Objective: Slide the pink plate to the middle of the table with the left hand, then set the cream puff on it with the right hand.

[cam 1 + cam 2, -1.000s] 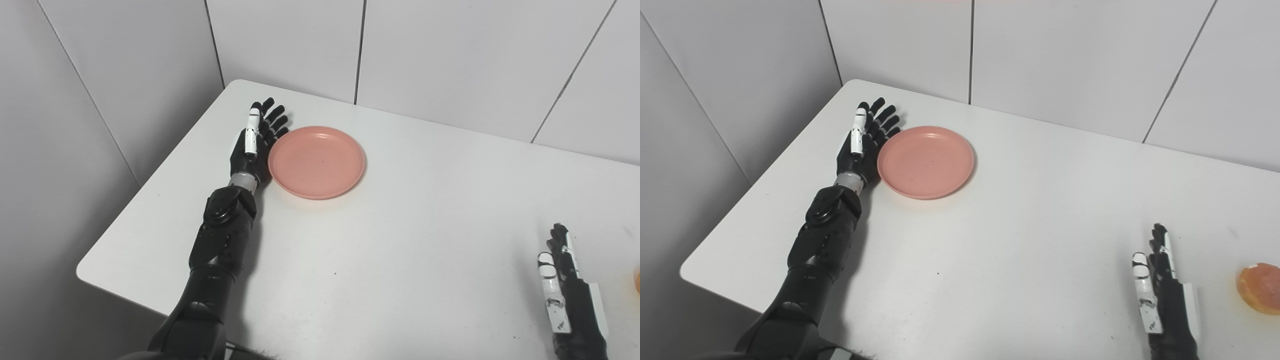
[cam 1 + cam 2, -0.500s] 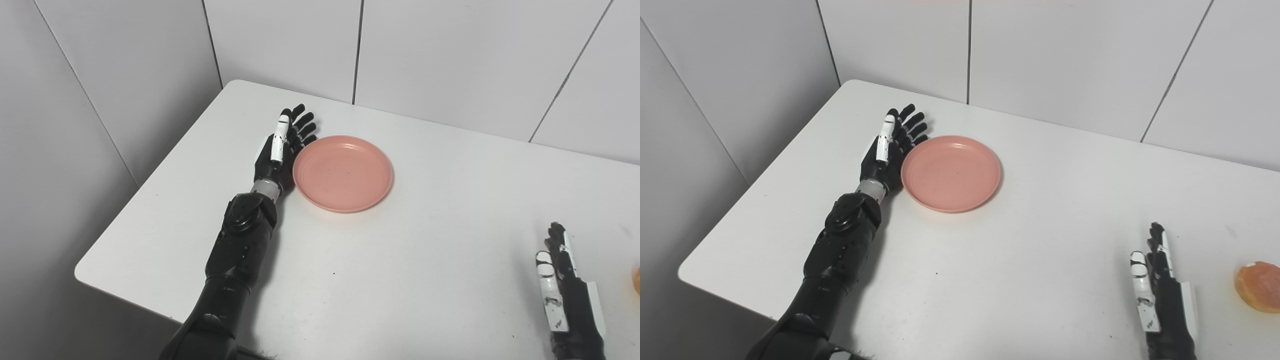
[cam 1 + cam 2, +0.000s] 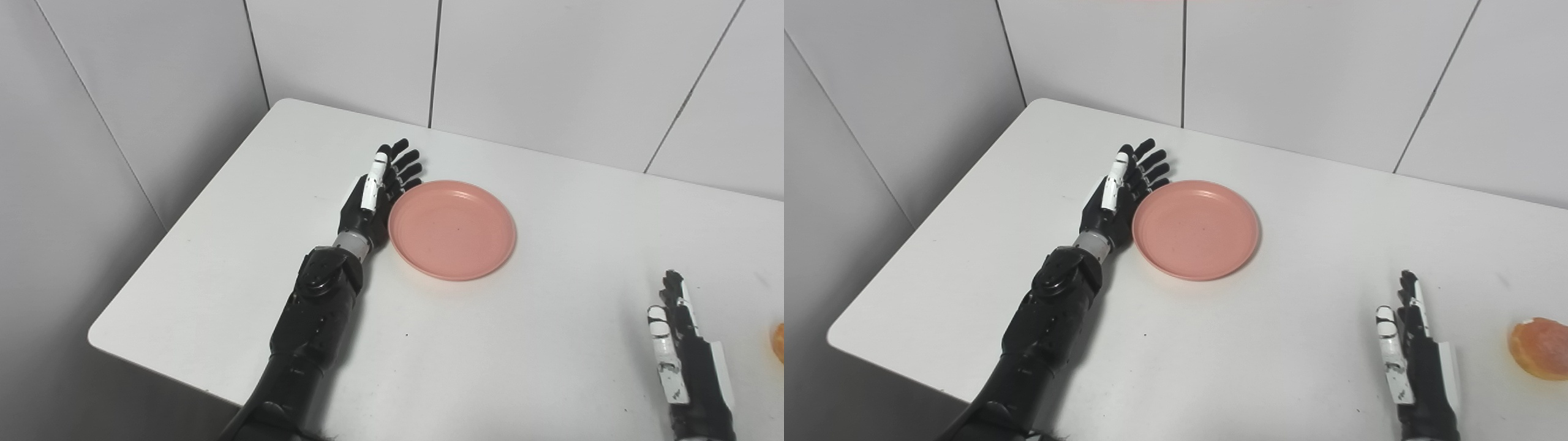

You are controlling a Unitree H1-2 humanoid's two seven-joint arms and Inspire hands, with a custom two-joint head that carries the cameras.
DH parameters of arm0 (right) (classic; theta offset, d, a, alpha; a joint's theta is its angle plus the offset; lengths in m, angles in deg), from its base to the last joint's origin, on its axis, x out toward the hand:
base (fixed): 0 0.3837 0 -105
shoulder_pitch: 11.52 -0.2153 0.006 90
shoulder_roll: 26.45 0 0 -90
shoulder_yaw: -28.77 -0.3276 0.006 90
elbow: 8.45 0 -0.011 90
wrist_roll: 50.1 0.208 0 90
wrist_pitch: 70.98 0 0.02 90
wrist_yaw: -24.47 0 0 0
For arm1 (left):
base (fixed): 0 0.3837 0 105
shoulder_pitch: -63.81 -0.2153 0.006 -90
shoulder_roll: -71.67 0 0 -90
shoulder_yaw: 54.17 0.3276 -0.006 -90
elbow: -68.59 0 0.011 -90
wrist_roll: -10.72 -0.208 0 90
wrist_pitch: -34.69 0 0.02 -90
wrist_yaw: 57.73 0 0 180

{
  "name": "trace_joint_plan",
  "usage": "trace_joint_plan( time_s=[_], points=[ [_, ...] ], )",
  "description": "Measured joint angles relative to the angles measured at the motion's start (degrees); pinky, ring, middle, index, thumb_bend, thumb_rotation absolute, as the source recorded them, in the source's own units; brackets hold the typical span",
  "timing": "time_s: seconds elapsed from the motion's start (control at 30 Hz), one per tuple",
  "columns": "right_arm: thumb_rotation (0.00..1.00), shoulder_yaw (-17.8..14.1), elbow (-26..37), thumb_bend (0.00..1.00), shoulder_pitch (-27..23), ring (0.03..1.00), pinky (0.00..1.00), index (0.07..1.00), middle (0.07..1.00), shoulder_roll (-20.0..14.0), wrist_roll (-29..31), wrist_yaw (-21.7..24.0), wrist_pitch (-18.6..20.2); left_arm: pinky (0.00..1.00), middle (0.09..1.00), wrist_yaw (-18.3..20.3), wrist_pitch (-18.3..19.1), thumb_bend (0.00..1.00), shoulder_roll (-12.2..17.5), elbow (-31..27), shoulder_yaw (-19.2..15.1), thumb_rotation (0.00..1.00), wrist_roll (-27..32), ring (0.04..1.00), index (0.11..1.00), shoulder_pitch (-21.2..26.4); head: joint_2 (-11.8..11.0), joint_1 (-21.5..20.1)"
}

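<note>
The pink plate [image 3: 452, 229] lies flat and empty on the white table [image 3: 502, 343], left of centre. My left hand [image 3: 376, 192] stands on edge with fingers straight and open, its palm side pressed against the plate's left rim. An orange-brown cream puff [image 3: 1539, 348] sits near the table's right edge; in the left eye view only a sliver of the cream puff [image 3: 778, 340] shows. My right hand [image 3: 1412, 349] rests open at the lower right, fingers extended, a short way left of the puff and holding nothing.
White panelled walls [image 3: 551, 67] close in behind the table and along its left side. The table's rounded front-left corner [image 3: 101, 334] drops off to the floor.
My left hand has pushed the plate to the right and a little toward me, staying against its left rim. The right hand has hardly moved. The view shifted slightly.
</note>
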Motion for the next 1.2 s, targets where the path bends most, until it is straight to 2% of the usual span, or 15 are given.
trace_joint_plan(
  time_s=[0.13,0.5,0.73,0.93,1.07,1.2],
  points=[
    [1.00,0.2,0.4,0.20,0.4,0.986,0.98,0.981,0.990,0.4,0.0,0.0,0.3,0.90,0.906,0.6,1.3,0.40,-1.1,-1.3,1.5,1.00,0.0,0.901,0.901,-0.6,0.4,-0.6],
    [1.00,0.5,1.5,0.23,1.4,0.991,0.99,0.981,0.989,1.4,-0.4,0.0,0.5,0.92,0.914,0.7,3.8,0.40,-2.4,-3.6,1.8,1.00,0.1,0.911,0.908,-1.4,1.4,-4.5],
    [1.00,0.7,1.6,0.22,1.4,0.985,0.98,0.983,0.989,1.4,-0.9,0.0,0.5,0.93,0.920,2.3,5.4,0.39,-3.2,-5.4,2.2,1.00,0.8,0.922,0.914,-2.4,2.0,-6.1],
    [1.00,0.7,1.6,0.24,1.4,0.983,0.98,0.987,0.991,2.0,-0.7,0.0,0.7,0.90,0.898,2.8,6.4,0.39,-4.5,-7.3,3.8,1.00,0.7,0.892,0.897,-3.7,2.8,-7.6],
    [1.00,0.8,1.8,0.25,1.4,0.982,0.98,0.987,0.989,2.5,-0.8,0.0,1.3,0.91,0.899,3.2,8.3,0.39,-4.8,-9.3,5.2,1.00,0.7,0.900,0.881,-4.8,3.3,-8.2],
    [1.00,0.9,1.9,0.25,1.5,0.982,0.97,0.985,0.988,2.6,-1.1,0.0,1.4,0.91,0.907,3.6,8.6,0.39,-4.9,-10.7,7.0,1.00,0.1,0.910,0.879,-5.9,3.4,-8.4]
  ],
)
